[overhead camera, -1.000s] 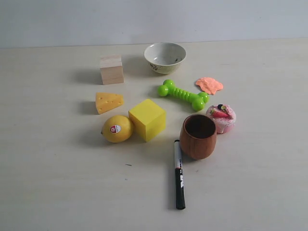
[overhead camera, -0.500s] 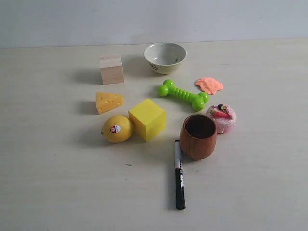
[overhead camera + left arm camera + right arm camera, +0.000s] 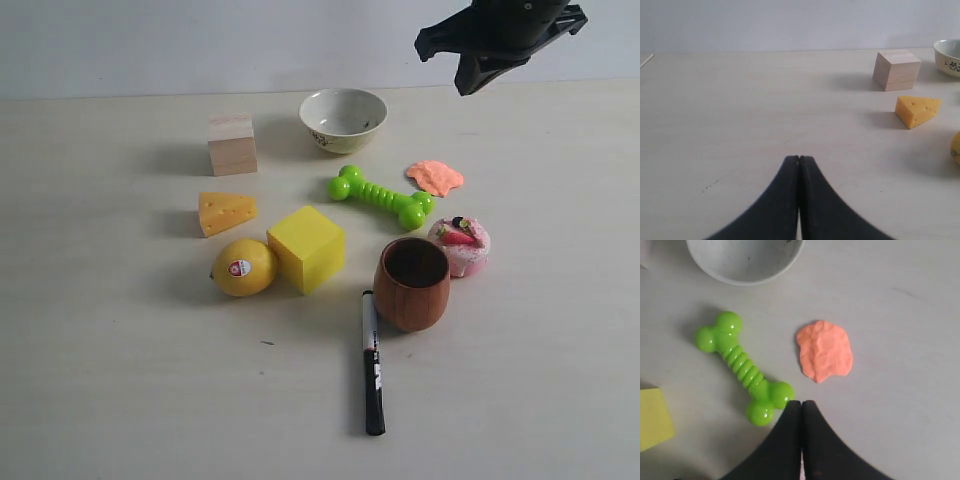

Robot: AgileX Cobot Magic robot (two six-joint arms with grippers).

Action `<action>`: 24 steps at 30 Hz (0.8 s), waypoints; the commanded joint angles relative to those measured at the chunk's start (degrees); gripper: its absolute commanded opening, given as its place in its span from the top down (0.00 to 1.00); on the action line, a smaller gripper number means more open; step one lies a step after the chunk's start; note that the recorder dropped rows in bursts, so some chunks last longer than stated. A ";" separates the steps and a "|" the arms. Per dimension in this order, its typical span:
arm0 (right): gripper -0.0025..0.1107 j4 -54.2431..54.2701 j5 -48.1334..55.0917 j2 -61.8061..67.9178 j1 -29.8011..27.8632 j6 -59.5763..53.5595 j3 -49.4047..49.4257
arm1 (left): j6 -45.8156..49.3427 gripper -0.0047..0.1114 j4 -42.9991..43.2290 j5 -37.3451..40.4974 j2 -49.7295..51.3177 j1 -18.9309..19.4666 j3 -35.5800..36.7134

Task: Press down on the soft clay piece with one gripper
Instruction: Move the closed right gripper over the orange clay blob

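A: Right gripper [image 3: 801,406] hangs above the table [image 3: 120,380], jaws shut tip to tip, holding nothing.

B: And the soft clay piece [image 3: 825,351]?

A: Flat on the table just beside the green bone toy [image 3: 745,367], slightly ahead of those tips, so mostly a straight descent.

B: The left gripper [image 3: 799,160]?

A: Also closed and empty. It sees the wooden block [image 3: 896,70] and cheese wedge [image 3: 917,110]. The right is nearer.

Pale wood-grain table [image 3: 120,380]; plain grey-white wall [image 3: 200,40] behind; soft, even light.
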 commanded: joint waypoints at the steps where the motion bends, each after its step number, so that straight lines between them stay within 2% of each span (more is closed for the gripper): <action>1: 0.98 -0.41 -3.10 -0.21 0.11 -0.42 -0.66 | -0.06 0.96 -0.14 -0.39 -0.35 -0.25 0.02; 10: 0.98 0.80 -5.62 0.15 0.11 -2.22 -0.82 | -0.06 0.96 -0.14 -0.39 -0.35 -0.25 0.02; 24: 0.98 -1.94 0.23 13.14 0.11 -1.56 -12.89 | -0.06 0.96 -0.14 -0.39 -0.35 -0.25 0.02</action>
